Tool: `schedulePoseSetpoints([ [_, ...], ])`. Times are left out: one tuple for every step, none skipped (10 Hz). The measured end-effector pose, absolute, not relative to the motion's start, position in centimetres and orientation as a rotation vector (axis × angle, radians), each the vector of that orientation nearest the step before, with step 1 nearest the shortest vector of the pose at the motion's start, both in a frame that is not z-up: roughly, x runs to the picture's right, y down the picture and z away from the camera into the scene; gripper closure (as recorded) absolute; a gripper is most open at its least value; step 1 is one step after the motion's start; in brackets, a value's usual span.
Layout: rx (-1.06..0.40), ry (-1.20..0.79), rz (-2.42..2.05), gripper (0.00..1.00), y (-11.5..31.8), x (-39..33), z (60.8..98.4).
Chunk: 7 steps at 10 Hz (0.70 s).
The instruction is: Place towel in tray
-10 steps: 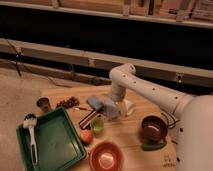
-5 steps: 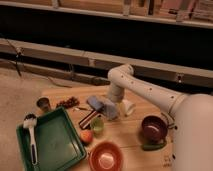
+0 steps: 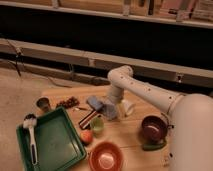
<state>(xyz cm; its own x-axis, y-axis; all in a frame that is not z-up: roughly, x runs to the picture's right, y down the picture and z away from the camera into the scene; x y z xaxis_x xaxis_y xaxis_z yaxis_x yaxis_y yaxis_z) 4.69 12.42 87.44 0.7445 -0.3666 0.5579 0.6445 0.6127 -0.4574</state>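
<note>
The towel [image 3: 96, 103], a small blue-grey cloth, lies crumpled on the wooden table near its middle. My gripper [image 3: 110, 108] hangs from the white arm [image 3: 145, 92] and points down onto the towel's right end, open, right at the cloth. The cloth is still lying on the table. The tray [image 3: 56, 146], large, dark green and rimmed, lies at the table's front left, well left of and nearer than the towel. A white-headed brush [image 3: 30, 131] lies along its left side.
A white cup [image 3: 128, 107] lies just right of the gripper. A dark red-striped flat piece [image 3: 87, 119], a green cup [image 3: 97, 125] and an orange fruit [image 3: 86, 136] sit between towel and tray. A red-orange bowl [image 3: 106, 157] is at the front and a maroon bowl [image 3: 154, 127] at the right. A small metal cup [image 3: 44, 104] stands at the back left.
The arm has eased slightly down and left toward the towel. The towel and the other things have not moved.
</note>
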Motion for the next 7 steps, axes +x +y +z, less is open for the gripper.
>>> schedulePoseSetpoints([
  [-0.696, -0.440, -0.603, 0.00, 12.5, 4.6, 87.7],
  [-0.698, -0.443, -0.600, 0.00, 12.7, 4.5, 87.9],
  [-0.702, -0.446, -0.594, 0.00, 12.9, 4.6, 88.2],
  [-0.705, -0.448, -0.589, 0.00, 13.1, 4.8, 88.4],
  [-0.708, -0.452, -0.586, 0.00, 13.2, 4.6, 88.7],
  [-0.711, -0.456, -0.584, 0.00, 13.4, 4.5, 88.9],
  [-0.715, -0.459, -0.581, 0.00, 13.6, 4.4, 89.2],
])
